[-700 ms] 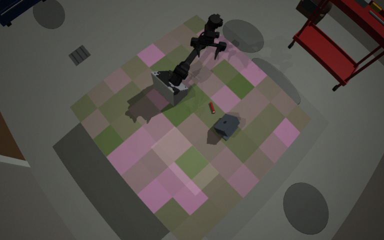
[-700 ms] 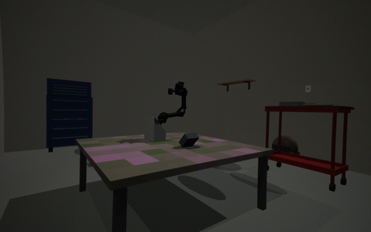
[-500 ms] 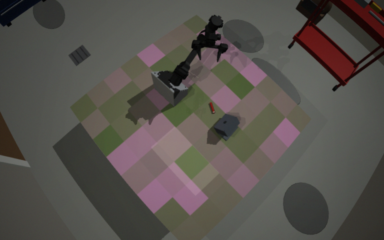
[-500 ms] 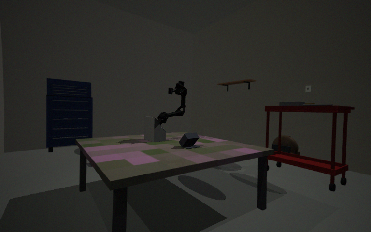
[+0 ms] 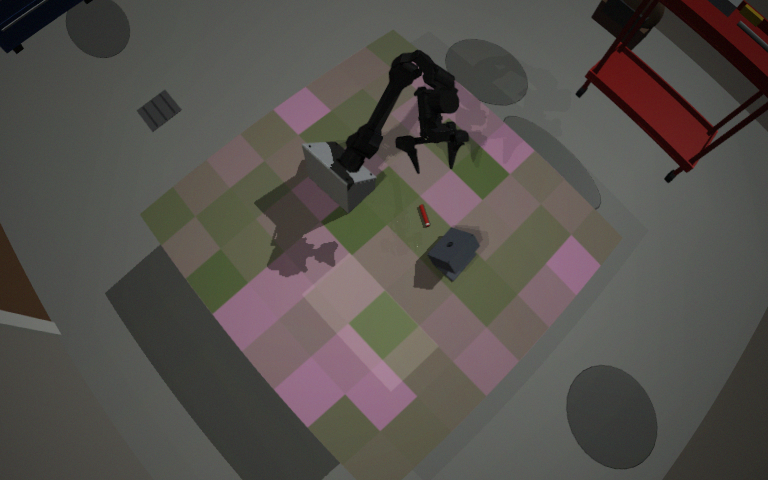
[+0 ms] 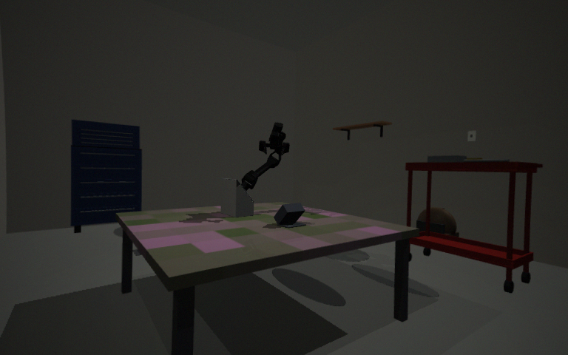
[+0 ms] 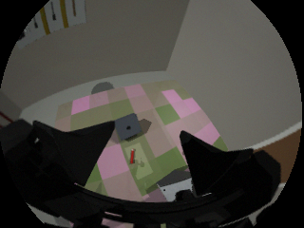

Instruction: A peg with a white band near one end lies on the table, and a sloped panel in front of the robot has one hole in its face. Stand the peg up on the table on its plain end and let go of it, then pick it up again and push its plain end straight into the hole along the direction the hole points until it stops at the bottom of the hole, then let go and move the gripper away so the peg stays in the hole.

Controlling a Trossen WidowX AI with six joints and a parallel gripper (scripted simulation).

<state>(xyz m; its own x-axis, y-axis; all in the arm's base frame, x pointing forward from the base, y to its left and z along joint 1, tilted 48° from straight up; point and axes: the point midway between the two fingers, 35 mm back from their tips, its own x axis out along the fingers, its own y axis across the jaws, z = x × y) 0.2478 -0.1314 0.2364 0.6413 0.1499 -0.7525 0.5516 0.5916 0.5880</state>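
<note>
A red peg (image 5: pixel 423 215) (image 7: pixel 133 155) lies flat on the checkered table, its white band at the end nearer the panel. The dark sloped panel (image 5: pixel 453 252) (image 6: pixel 288 214) (image 7: pixel 128 128) stands just beyond it, with one small hole (image 5: pixel 449 245) (image 7: pixel 128 127) in its face. My gripper (image 5: pixel 434 161) (image 6: pixel 274 146) (image 7: pixel 148 129) is open and empty, raised high above the table, well away from the peg. In the exterior view the peg is hidden.
The arm's grey base block (image 5: pixel 336 175) (image 6: pixel 237 200) stands on the table near the peg. A red cart (image 5: pixel 656 101) (image 6: pixel 473 209) and a blue cabinet (image 6: pixel 105 171) stand off the table. The table's edges (image 6: pixel 259 261) drop to the floor.
</note>
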